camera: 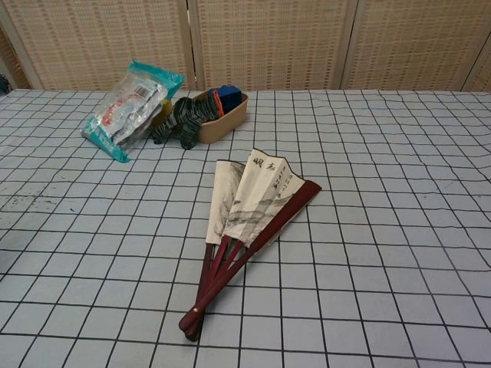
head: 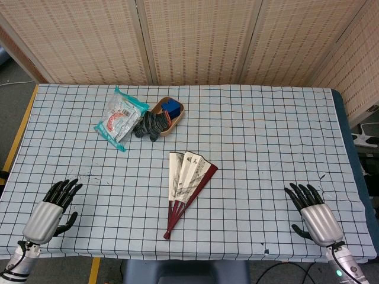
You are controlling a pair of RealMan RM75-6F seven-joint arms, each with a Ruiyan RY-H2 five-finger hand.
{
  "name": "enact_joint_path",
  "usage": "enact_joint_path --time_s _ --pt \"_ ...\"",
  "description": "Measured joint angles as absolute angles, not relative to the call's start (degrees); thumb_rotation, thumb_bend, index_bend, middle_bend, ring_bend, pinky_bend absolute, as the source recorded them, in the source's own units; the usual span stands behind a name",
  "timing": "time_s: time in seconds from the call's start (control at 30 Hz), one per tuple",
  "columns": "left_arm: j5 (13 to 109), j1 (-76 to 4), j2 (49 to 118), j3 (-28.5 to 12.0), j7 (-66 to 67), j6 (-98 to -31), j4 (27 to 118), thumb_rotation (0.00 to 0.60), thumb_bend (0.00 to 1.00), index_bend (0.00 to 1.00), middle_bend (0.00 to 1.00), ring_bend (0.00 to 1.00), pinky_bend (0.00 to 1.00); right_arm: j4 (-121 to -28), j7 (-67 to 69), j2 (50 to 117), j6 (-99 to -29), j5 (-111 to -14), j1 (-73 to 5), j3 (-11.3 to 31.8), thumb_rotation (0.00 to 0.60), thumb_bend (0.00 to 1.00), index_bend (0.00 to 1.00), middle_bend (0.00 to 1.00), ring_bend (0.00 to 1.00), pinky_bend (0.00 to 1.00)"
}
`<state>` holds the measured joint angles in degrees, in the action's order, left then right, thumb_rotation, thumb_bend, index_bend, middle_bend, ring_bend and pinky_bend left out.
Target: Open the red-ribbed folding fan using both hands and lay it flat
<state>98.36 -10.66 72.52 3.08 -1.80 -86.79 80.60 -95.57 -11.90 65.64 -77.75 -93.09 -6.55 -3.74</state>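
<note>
Fan: we see the red-ribbed paper folding fan (head: 188,183) partly open, mid-tabletop.
Left hand (head: 52,210): released, near front-left corner.
Right hand (head: 312,214): released, near front-right corner.

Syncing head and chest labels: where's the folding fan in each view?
Head view: fan lies at centre, slightly below the middle, partly open, pivot toward the near edge.
Chest view: fan lies at centre, pivot at the bottom, paper pointing up and right.
Shared landmark: the wooden tray beside the plastic packet, beyond the fan to the left.
</note>
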Motion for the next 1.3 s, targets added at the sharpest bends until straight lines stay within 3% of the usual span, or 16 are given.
enact_joint_path --time_s 0.37,0.5,0.7,0.83,1.3 --pt "98.0 -10.8 72.6 3.0 -2.5 -86.6 80.5 0.6 0.46 0.0 0.0 0.0 0.09 -93.2 -12.4 69.5 -78.2 -95.8 -7.4 -3.5 0.6 0.15 0.01 0.0 0.0 0.0" --pt "98.1 -11.0 73.0 2.6 -2.3 -86.7 79.6 0.6 0.46 0.0 0.0 0.0 0.09 -91.2 -14.5 74.9 -77.8 -98.2 -9.4 -2.4 0.6 0.15 0.16 0.0 0.0 0.0" --pt "98.2 -11.5 74.5 2.1 -1.0 -86.5 78.3 0.6 0.46 0.0 0.0 0.0 0.09 -92.5 -23.7 80.2 -71.4 -97.7 -14.3 0.5 0.6 0.15 0.25 0.0 0.0 0.0" --pt "96.7 -11.5 74.7 1.5 -1.2 -86.0 77.8 0.6 0.46 0.0 0.0 0.0 0.09 -92.1 -30.3 86.4 -66.4 -95.5 -18.4 3.6 0.6 0.15 0.25 0.0 0.0 0.0" --pt "93.5 -12.5 75.6 0.7 -1.1 -82.4 76.4 0.6 0.46 0.0 0.0 0.0 0.09 -72.2 -34.8 105.6 -55.8 -88.9 -32.0 10.0 0.6 0.17 0.32 0.0 0.0 0.0"
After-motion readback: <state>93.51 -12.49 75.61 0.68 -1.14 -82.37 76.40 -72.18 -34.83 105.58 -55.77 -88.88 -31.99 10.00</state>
